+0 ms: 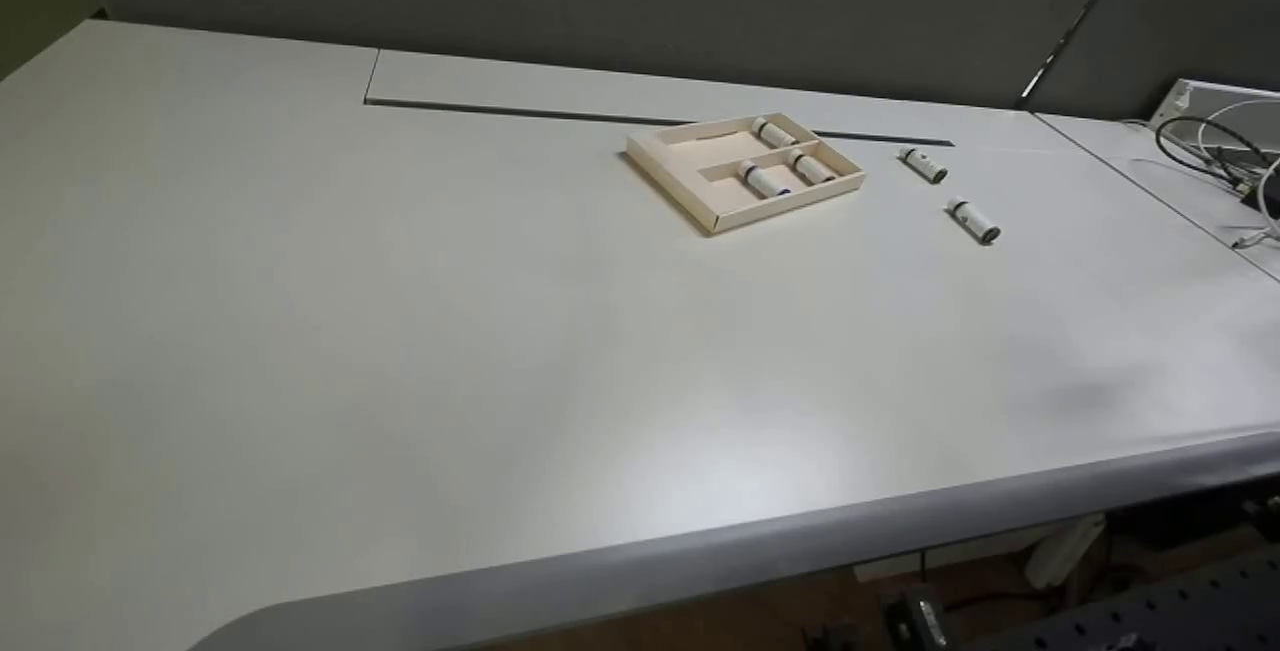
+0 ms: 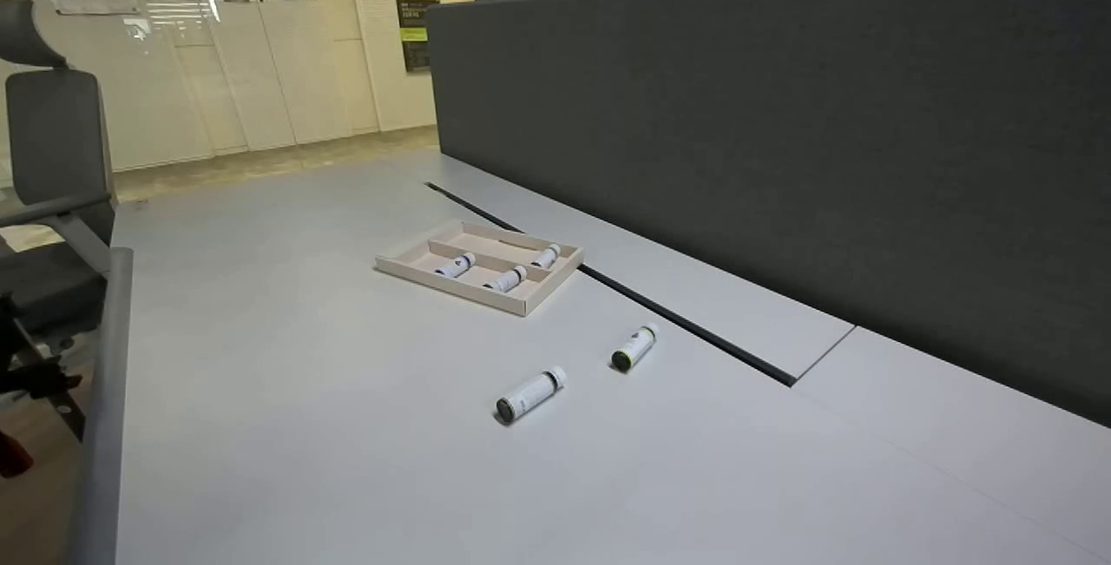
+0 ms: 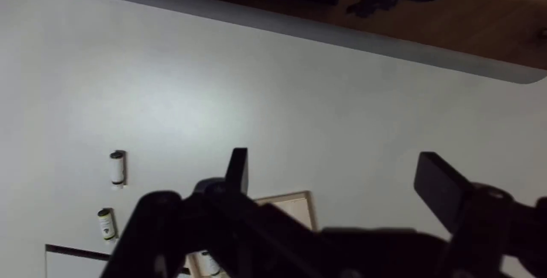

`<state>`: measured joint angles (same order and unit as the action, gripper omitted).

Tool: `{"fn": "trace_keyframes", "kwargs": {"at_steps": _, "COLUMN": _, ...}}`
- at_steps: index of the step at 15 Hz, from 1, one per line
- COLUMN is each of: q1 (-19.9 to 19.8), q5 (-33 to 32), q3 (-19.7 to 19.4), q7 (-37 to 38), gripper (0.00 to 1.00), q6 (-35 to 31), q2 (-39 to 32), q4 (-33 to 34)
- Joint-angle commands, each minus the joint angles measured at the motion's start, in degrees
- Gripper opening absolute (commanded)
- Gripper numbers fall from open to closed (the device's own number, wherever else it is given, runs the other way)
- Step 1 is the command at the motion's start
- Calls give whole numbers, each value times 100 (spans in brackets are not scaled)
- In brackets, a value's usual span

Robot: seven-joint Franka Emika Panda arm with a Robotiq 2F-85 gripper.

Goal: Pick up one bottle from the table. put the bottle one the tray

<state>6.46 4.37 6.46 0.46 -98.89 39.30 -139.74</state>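
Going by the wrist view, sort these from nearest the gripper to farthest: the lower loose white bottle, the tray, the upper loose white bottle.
1. Beige tray: partly hidden behind the gripper.
2. Upper loose white bottle: off to the left.
3. Lower loose white bottle: left too, farther down.

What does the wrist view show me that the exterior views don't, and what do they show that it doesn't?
Only the wrist view: the gripper, open.
Only the exterior views: the dark grey partition, plus all three small bottles in the tray; the wrist view shows just one of those.
Shared: the tray, partly hidden by the gripper in the wrist view, and two loose bottles lying on the table.
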Motion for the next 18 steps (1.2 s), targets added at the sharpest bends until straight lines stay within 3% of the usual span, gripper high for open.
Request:
{"fn": "trace_keyframes", "kwargs": {"at_steps": 1, "q1": -534, "q5": -718, "q3": -817, "q7": -808, "gripper": 100, "q6": -328, "q2": -107, "q4": -12}}
{"fn": "trace_keyframes", "kwargs": {"at_steps": 3, "q1": -918, "q5": -959, "q3": -1325, "q7": -1038, "gripper": 100, "q6": -372, "q2": -399, "q4": 236}}
{"fn": "trace_keyframes", "kwargs": {"at_steps": 4, "q1": -697, "q5": -806, "q3": -1015, "q7": -884, "gripper": 100, "q6": -378, "q2": -115, "q4": -31}}
{"fn": "trace_keyframes", "kwargs": {"at_steps": 7, "q1": -987, "q5": -889, "q3": -1400, "q7": -1162, "gripper": 100, "q6": -418, "q2": -296, "q4": 72}}
{"fn": "trace_keyframes", "kwargs": {"at_steps": 13, "q1": -950, "q5": -895, "q3": -1317, "q7": -1151, "gripper": 100, "q6": -418, "q2": -330, "q4": 97}}
{"fn": "trace_keyframes", "kwargs": {"at_steps": 18, "q1": -1103, "q5": -1034, "q3": -1832, "q7": -1690, "gripper": 100, "q6": -1948, "q2": -1823, "q4": 296}}
